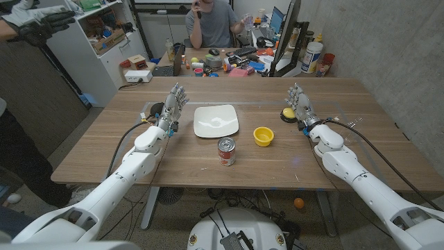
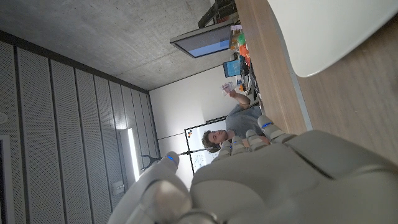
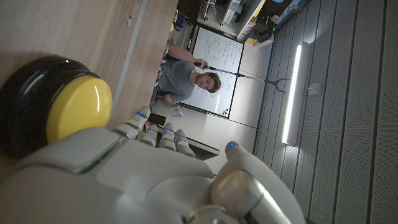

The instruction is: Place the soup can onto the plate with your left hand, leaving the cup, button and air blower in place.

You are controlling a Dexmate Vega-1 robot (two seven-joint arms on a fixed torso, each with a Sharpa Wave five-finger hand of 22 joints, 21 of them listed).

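Observation:
The soup can (image 1: 227,151), red-labelled with a silver top, stands upright near the table's front middle. Just behind it lies the white square plate (image 1: 216,120), whose corner (image 2: 323,31) shows in the left wrist view. My left hand (image 1: 171,110) stands left of the plate, fingers apart and holding nothing, well clear of the can; its palm (image 2: 267,180) shows in its own wrist view. My right hand (image 1: 300,106) stands open at the right, beside the yellow button (image 1: 287,113). The button (image 3: 59,106) sits close to the left of that hand (image 3: 143,180).
A yellow cup (image 1: 263,136) stands right of the can. A small dark object (image 1: 157,109), perhaps the air blower, lies by my left hand. A person (image 1: 211,21) sits behind the table near a cluttered desk; another person's gloved hand (image 1: 41,24) shows at the top left.

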